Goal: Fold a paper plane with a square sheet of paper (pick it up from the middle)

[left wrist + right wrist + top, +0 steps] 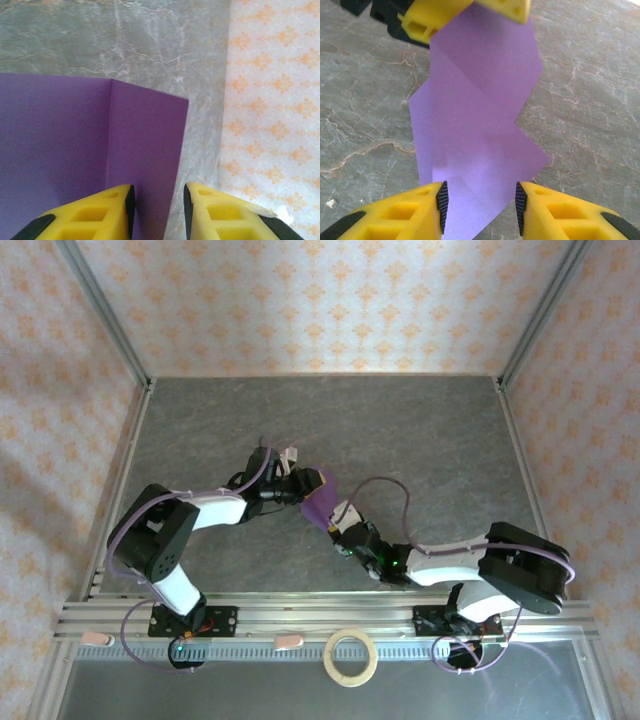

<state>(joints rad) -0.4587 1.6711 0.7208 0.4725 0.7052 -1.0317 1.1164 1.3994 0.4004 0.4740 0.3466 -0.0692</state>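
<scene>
From the top external view, the purple paper (318,498) is seen near the middle of the grey table (420,430), between the two grippers. The left gripper (297,483) is set at its left side and the right gripper (340,522) at its near right end. A tan tape ring (351,656) is seen lying well apart from the paper, by the near edge between the arm bases. In the left wrist view, the paper (75,140) is shown with one straight crease. Its right edge runs into the gap of the left gripper (158,192), whose jaws are parted and are not pressed on the sheet. In the right wrist view, the paper (480,115) is shown folded, with slanting creases and an uneven outline. It reaches from the parted right gripper (481,192) to the left gripper's yellow fingers (427,22) at the top. A clear gap is seen between the right pads, and no grip on the sheet can be made out.
</scene>
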